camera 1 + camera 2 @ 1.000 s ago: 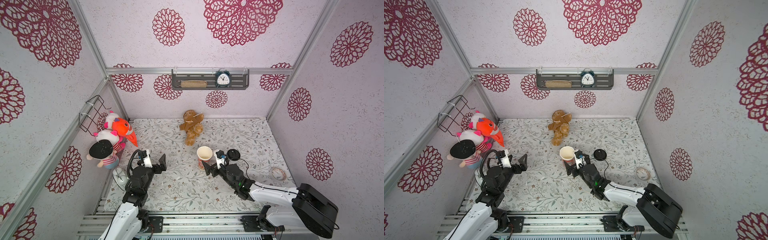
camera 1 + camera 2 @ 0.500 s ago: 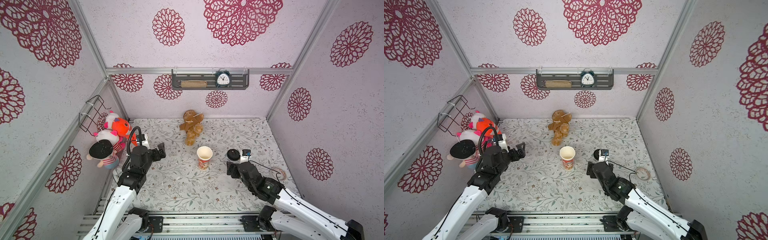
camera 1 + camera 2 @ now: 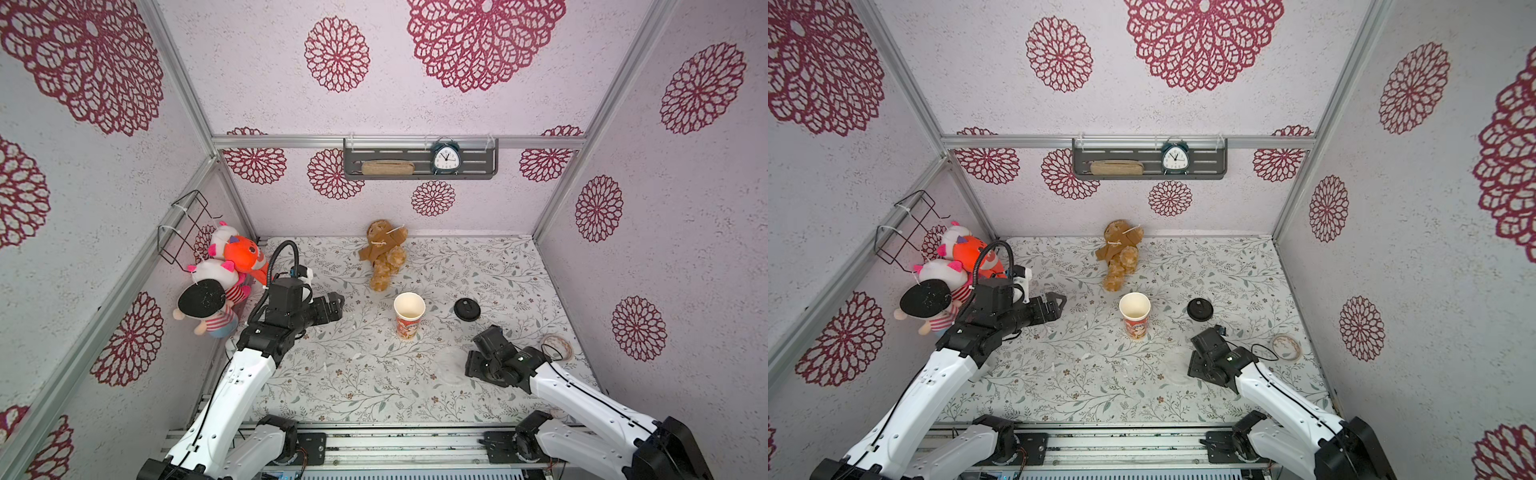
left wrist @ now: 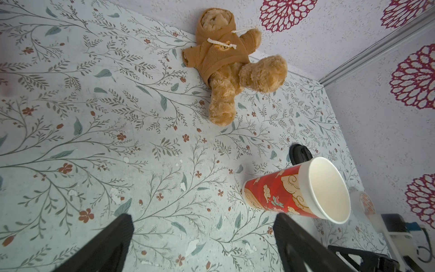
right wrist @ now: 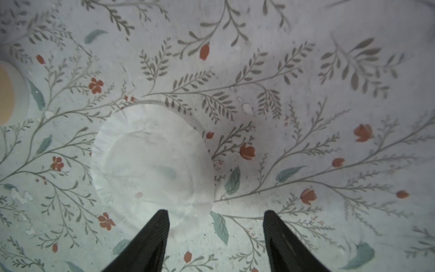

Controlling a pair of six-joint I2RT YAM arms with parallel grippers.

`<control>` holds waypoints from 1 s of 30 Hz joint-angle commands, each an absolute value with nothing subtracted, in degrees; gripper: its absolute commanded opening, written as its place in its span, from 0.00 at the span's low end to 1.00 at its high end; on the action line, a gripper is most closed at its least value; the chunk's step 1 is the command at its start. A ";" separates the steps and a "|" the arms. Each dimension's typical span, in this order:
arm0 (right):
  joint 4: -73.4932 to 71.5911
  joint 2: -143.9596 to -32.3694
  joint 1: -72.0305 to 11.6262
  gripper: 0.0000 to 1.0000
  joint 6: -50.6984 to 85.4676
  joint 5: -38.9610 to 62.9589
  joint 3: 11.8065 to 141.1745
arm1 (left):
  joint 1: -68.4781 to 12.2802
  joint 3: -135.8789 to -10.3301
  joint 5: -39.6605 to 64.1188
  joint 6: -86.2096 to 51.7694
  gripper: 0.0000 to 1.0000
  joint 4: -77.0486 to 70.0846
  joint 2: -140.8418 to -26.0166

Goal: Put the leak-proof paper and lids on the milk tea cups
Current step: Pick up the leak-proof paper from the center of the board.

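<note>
While both jaws gape empty, the right has moved from cup [image 3: 408,315] to paper [image 5: 150,160].

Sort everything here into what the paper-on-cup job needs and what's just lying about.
For the job: thin round translucent whitish film sheet, lying flat; tall white paper cup with red-orange cartoon print, upright, uncovered; right gripper, jaws apart at the sheet's edge.

Just lying about: black round plastic lid; brown plush teddy bear; pale roll of tape; cluster of colourful plush toys; teal alarm clock.

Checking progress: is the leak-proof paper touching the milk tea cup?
Apart. Both top views show the leak-proof paper flat on the table, a clear gap from the cup.
</note>
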State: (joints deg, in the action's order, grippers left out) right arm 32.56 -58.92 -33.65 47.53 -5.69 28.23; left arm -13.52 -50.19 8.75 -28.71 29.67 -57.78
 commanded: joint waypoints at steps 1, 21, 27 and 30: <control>25.73 -63.60 -33.14 0.64 48.42 -1.42 27.53 | -13.96 -49.87 10.00 -28.74 0.97 30.60 -57.13; 22.75 -69.90 -33.13 0.21 49.31 0.26 27.16 | -14.63 -49.22 10.49 -28.77 0.97 30.67 -56.70; 23.71 -70.40 -33.14 0.00 48.01 -0.07 27.98 | -14.77 -49.04 10.79 -28.95 0.98 30.40 -56.34; 25.45 -69.30 -33.05 0.00 46.91 -0.83 29.34 | -14.78 -49.13 10.97 -29.00 0.99 30.32 -56.18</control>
